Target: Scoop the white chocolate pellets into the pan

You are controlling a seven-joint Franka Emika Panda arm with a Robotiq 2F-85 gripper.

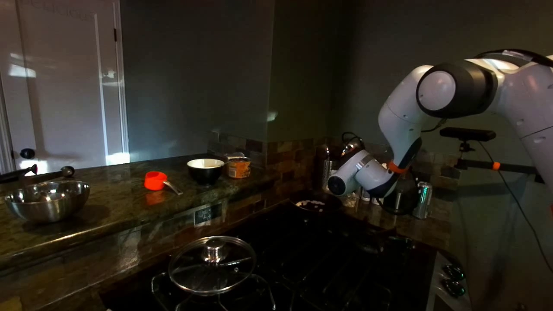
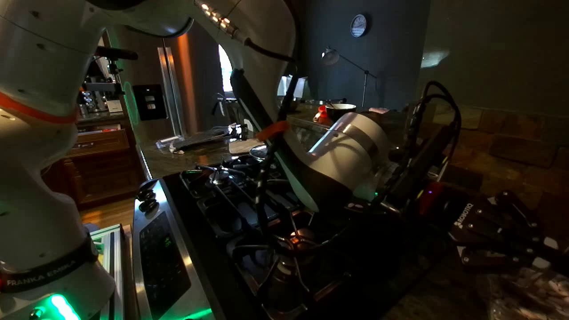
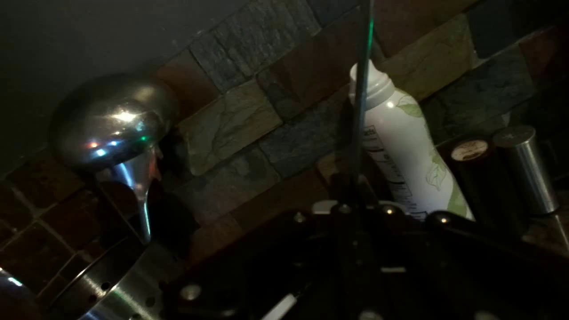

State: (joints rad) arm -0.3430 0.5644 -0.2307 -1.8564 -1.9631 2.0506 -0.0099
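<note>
In the wrist view my gripper (image 3: 357, 206) is shut on a thin metal utensil (image 3: 362, 93), whose narrow strip rises from between the fingertips; the utensil's far end is cut off by the frame. An exterior view shows the gripper (image 2: 546, 253) in deep shadow, pointing away from the stove toward the back counter. A dark round pan (image 1: 327, 200) sits at the back of the stove, with white chocolate pellets (image 1: 311, 204) lying in it. The forearm hides the gripper in an exterior view.
In the wrist view a ladle (image 3: 115, 120) stands in a perforated steel holder (image 3: 129, 284), beside a white bottle (image 3: 400, 151). A glass lid (image 1: 211, 263) is on the stove. The ledge carries a steel bowl (image 1: 47, 201), orange cup (image 1: 155, 180) and black bowl (image 1: 205, 172).
</note>
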